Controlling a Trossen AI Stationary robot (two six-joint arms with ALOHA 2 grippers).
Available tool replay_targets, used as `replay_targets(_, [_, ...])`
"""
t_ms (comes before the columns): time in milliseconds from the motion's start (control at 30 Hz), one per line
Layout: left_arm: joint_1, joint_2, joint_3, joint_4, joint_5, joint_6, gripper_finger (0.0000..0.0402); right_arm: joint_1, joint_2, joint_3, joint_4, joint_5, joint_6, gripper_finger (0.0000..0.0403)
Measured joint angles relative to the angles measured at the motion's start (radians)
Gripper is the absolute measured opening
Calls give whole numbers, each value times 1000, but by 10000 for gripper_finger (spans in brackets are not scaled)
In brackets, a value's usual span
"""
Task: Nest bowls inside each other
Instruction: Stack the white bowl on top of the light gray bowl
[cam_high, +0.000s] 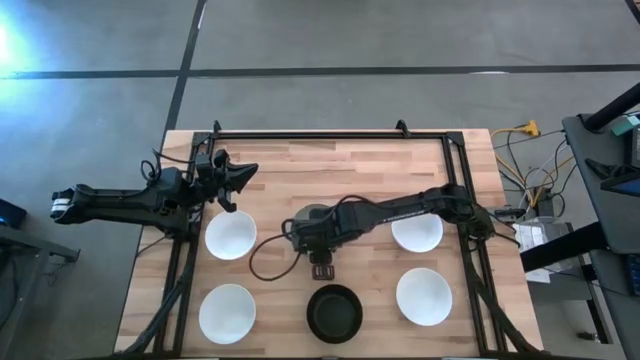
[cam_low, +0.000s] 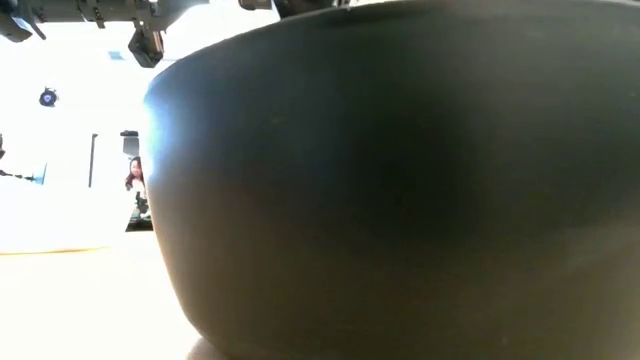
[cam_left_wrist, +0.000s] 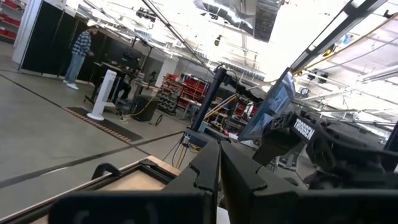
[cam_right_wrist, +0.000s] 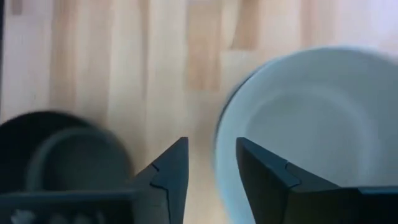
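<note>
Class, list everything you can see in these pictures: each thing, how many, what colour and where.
white bowls: four, white, two on the table's left half, two on its right.
black bowl: one, black, between the lower two white bowls in the high view.
table: one, light wood.
people: two, one in a checked shirt, one with long hair, in the room beyond.
left gripper: dark, jaws shut, by the upper left white bowl.
right gripper: dark, jaws open, a little way beyond the black bowl.

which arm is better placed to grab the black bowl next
Right, probably. The right gripper hangs open, pointing down, a little way beyond the black bowl at the table's near-middle edge. The left gripper sits shut at the far left, beyond a white bowl.
</note>
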Motion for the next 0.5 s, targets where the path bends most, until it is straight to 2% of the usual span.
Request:
replay_targets(133, [0,0,0,0,0,0,0,-15,-1,41,-24,91,1,124])
replay_targets(300, [0,-12,1,-46,73,-64,0,-57,-47,76,-85,99,46,102])
replay_targets(433, [-1,-51,5,-278,97,-218,0,-84,-117,63,-188,151,86,91])
replay_targets(500, [-1,-72,10,-404,108,-232,0,-90,-156,44,-235,210,95,87])
